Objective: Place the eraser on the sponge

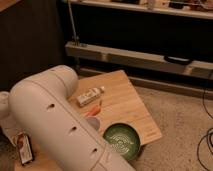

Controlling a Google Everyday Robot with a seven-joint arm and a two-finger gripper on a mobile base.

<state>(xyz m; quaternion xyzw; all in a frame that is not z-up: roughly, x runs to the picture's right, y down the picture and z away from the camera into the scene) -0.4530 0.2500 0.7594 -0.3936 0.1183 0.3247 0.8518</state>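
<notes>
The eraser, a flat block with a black rim and a white face with red marks, lies at the lower left edge of the view, beside my white arm. The arm fills the left and lower part of the view. My gripper shows at the eraser's far end. It is shut, and I cannot tell whether it holds anything. The sponge is hidden from view.
On the wooden table lie a white bottle with an orange label, a small orange item, a clear cup and a green bowl near the front right corner. A low metal shelf runs behind.
</notes>
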